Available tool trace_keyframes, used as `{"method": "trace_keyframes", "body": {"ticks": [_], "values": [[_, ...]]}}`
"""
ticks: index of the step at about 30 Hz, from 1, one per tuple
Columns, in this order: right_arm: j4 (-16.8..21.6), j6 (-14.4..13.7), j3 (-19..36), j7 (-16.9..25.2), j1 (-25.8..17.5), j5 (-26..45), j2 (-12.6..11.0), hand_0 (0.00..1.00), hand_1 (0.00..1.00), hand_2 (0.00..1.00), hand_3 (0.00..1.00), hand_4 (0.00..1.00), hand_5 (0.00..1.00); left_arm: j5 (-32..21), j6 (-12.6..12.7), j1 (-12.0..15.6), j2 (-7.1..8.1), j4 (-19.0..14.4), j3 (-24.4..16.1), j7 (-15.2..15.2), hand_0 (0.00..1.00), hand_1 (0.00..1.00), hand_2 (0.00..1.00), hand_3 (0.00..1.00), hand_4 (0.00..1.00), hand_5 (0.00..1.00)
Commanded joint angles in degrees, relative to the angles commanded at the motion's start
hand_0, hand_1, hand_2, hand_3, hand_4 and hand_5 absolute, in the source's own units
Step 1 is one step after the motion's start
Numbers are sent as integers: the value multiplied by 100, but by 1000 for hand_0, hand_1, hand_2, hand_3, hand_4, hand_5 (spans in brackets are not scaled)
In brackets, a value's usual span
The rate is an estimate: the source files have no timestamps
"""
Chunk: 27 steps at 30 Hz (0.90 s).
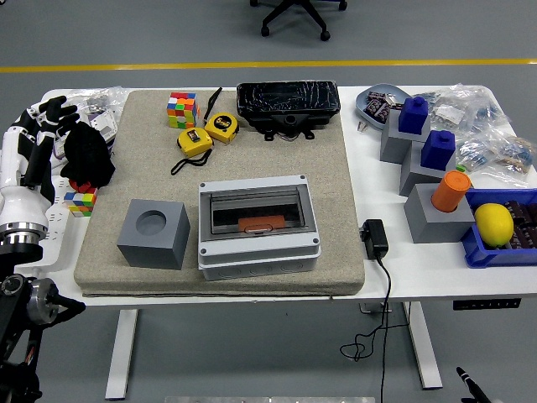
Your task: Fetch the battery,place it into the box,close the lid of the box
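The box point(259, 225) sits shut at the mat's near middle, an orange battery point(260, 223) seemingly already inside under its clear lid, so the left hand point(44, 122) idles at the bench's left edge, fingers loosely apart, holding nothing.

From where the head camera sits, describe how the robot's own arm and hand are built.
Only the left arm shows, at the picture's left edge: white shell segments, a ribbed silver ring near the elbow and black jointed parts lower down. Its left hand has black fingers with white plates. At the lower right corner only a thin black tip shows.
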Motion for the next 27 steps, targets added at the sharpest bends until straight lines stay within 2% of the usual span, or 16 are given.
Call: {"method": "trace_keyframes", "body": {"ticks": [13, 14, 25, 26, 27], "values": [[0, 6, -29, 11, 16, 40, 9, 932, 792, 739, 780, 998, 998, 70, 33, 17, -17, -17, 0, 12, 715, 669, 636, 652, 998, 690], [0, 4, -2, 1, 8, 6, 4, 930, 792, 739, 780, 998, 998, 85, 40, 18, -16, -14, -4, 14, 715, 668, 634, 649, 998, 652], [0, 0, 15, 1, 24, 4, 14, 934, 792, 738, 780, 998, 998, 224, 90, -25, -32, -3, -32, -87, 712, 679, 635, 611, 998, 624], [0, 0, 8, 2, 26, 11, 15, 934, 792, 738, 779, 998, 998, 232, 94, -27, -33, -4, -32, -88, 721, 724, 658, 610, 998, 636], [0, 0, 5, 1, 27, 12, 15, 934, 792, 738, 779, 998, 998, 232, 103, -28, -33, 1, -32, -91, 721, 724, 658, 610, 998, 636]]}}
